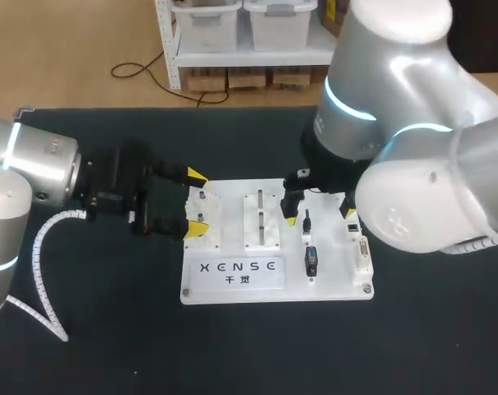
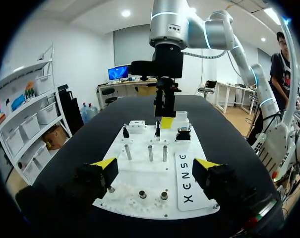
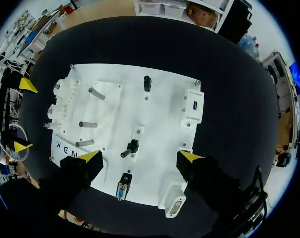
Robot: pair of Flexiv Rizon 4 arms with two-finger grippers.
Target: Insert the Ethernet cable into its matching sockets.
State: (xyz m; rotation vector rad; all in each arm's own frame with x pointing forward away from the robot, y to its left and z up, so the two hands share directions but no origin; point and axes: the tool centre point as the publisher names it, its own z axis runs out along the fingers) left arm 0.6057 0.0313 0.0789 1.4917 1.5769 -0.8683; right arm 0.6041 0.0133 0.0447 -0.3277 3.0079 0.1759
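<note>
A black bench (image 1: 84, 346) carries one white board (image 1: 335, 284) at its middle. Two arms come in, one from each side. The left claw (image 1: 197, 201) lies low at the board's left edge. Its two yellow-tipped fingers are spread wide, one toward the far corner and one toward the near. In the left wrist view the board's left end shows between them, and the tips do not touch it. The right claw (image 3: 140, 156) hangs above the right half of the board, fingers likewise spread, pinching nothing.

On the board I count three upright metal pins (image 2: 150, 152) in a row running far to near at the middle. Three short round studs (image 2: 142, 194) stand close to the left claw. On the right half three connectors stand in a line running far to near: two black plugs (image 3: 147, 83), then one blue-faced connector (image 3: 121, 191) nearest. The second black plug, the middle of the line, sits under the right claw, between its fingers and apart from both. Which of the three is the Ethernet one cannot be told. Along the right edge are two white socket blocks (image 3: 193, 106), one farther and one at the near right corner, each with a port in its face.
</note>
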